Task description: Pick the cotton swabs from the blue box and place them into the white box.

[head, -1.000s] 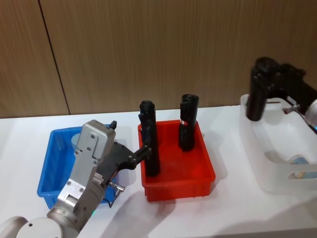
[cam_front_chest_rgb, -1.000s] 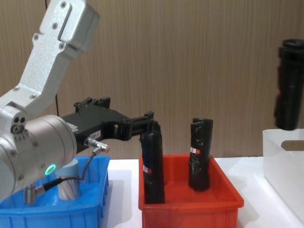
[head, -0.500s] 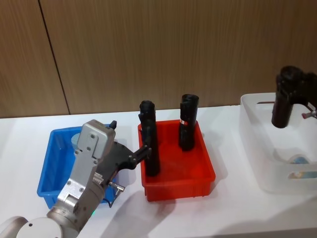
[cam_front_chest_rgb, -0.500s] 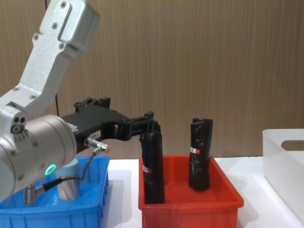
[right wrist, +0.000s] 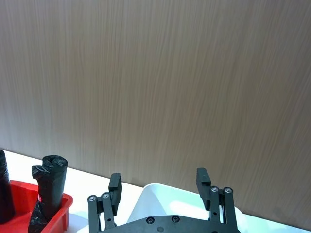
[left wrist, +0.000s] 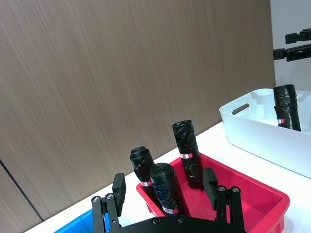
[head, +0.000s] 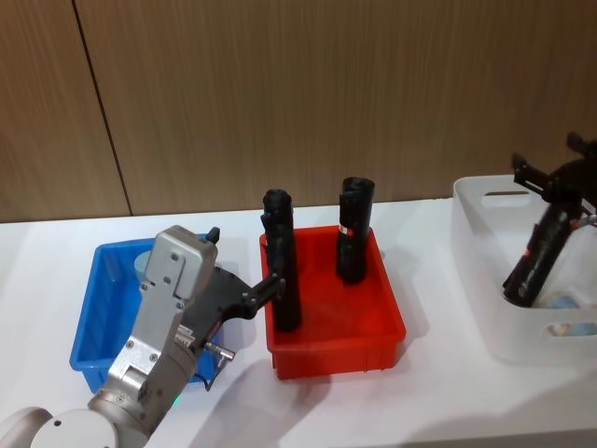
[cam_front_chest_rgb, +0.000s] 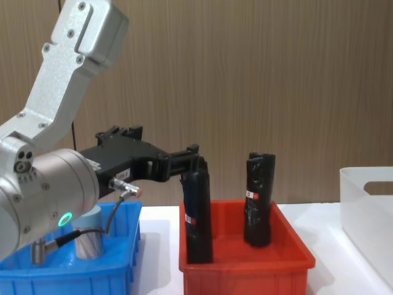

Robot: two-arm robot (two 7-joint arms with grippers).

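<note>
Swab jar stands upright in the blue box at lower left, below and behind the left gripper, whose jaws are released and empty. Right gripper, also spread empty, hovers over the white box.

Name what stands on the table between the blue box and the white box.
In the head view, a red bin sits between the blue box and the white box. Black wrapped rolls stand upright inside it.
</note>
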